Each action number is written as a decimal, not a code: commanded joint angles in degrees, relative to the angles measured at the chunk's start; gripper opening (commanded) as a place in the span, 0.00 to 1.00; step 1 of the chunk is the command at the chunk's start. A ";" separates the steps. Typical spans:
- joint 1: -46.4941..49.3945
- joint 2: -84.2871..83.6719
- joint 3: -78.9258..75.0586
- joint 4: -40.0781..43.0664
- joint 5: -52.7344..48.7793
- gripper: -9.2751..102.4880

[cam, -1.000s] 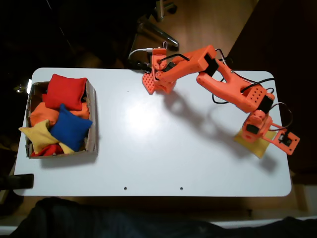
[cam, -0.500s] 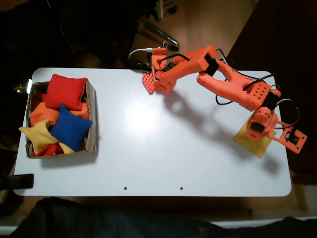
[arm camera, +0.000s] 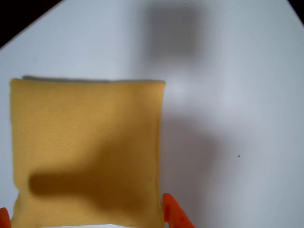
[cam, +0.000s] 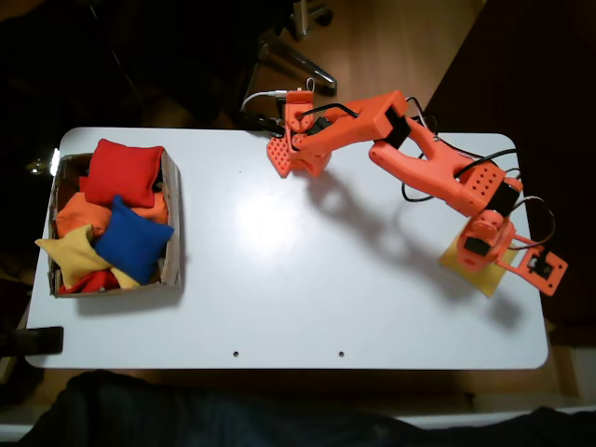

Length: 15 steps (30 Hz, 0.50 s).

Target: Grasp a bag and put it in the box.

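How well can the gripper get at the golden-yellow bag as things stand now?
Probably yes. In the wrist view the gripper hangs over the bag, an orange fingertip at each lower corner, nothing between. The bag lies flat on the white table, alone.

In the fixed view the arm covers most of the bag (cam: 468, 270). In the wrist view the bottom edge cuts off the tool (arm camera: 85, 216), leaving only two orange fingertips (arm camera: 173, 213).

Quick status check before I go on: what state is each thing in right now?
Bag: flat on the table, not lifted, between the fingertips.
End effector: open, one orange fingertip at each side of the bag's near edge.
Box: open-topped, holding red, orange, blue and pale yellow beanbags, piled above its walls.
Table: white, bag near its right end in the fixed view.
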State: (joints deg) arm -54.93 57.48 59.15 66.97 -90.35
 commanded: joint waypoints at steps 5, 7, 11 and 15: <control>-0.18 0.18 -2.46 0.35 -0.44 0.66; 0.00 0.00 -2.55 0.35 -0.53 0.70; 0.18 -0.26 -2.64 0.44 -0.70 0.73; 0.09 -0.53 -2.72 -0.09 -0.70 0.78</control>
State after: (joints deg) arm -55.02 56.69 59.15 67.15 -90.79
